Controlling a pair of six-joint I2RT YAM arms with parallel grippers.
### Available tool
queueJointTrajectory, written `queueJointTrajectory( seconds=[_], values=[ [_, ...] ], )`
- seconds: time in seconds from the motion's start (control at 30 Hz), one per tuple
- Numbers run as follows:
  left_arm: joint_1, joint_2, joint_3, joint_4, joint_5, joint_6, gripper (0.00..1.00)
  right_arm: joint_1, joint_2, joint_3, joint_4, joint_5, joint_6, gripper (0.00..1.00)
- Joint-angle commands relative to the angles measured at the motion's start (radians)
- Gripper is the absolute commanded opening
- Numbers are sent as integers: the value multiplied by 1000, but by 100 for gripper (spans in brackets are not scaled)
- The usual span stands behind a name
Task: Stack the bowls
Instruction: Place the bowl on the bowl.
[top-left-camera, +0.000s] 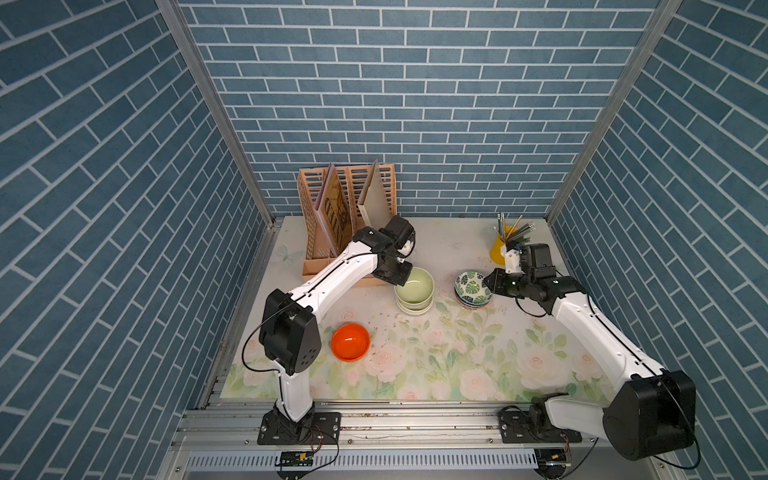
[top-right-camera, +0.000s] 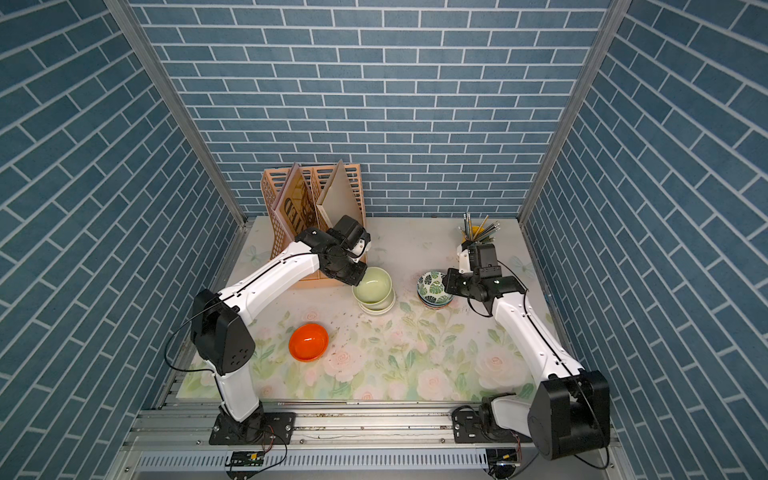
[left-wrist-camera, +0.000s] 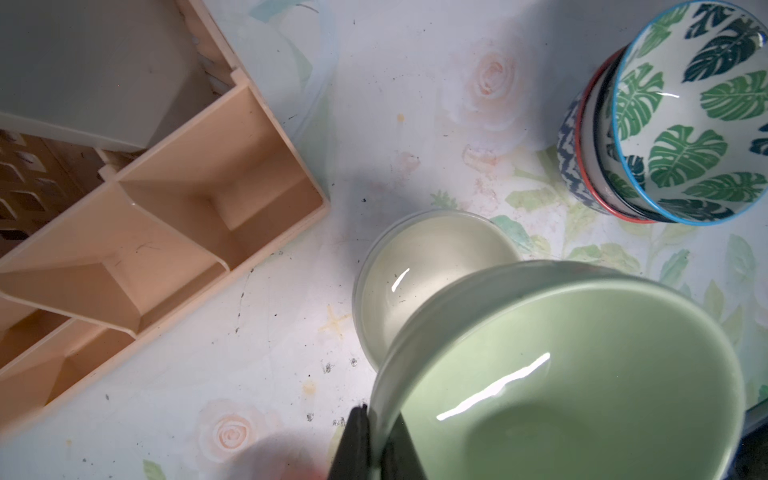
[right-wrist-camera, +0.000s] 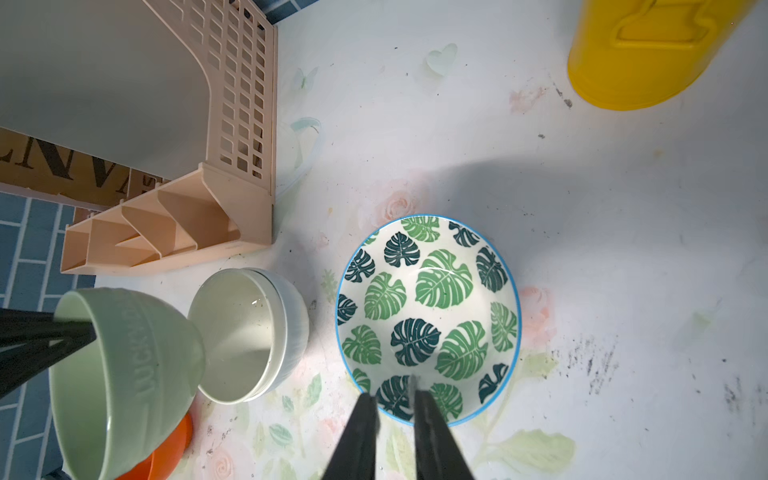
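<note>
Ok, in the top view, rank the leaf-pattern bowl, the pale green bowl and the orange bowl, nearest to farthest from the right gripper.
1. Leaf-pattern bowl, on the right arm's side, its rim below the jaws of the right gripper.
2. Pale green bowl, mid-table, held tilted by the left gripper.
3. Orange bowl, alone toward the front, on the left arm's side.

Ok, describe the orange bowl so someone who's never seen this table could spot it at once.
Start at the floral tabletop and find the left arm, with its big black elbow joint. The orange bowl sits beside that joint. It is the only bright orange one and stands alone, while the pale bowls and patterned bowls gather further back.
</note>
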Motion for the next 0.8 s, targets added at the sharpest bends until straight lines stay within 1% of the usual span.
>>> queueJointTrajectory(
  seconds=[0.0,0.57,0.77],
  values=[
    [11,13,41,-2,19,1,0,6,-18,-7,5,16,0,21],
    [29,86,14,59,49,-20,0,6,-26,-18,6,17,-1,21],
    [34,82,-28,72,55,-17,0,6,-26,-21,8,18,0,21]
  ],
)
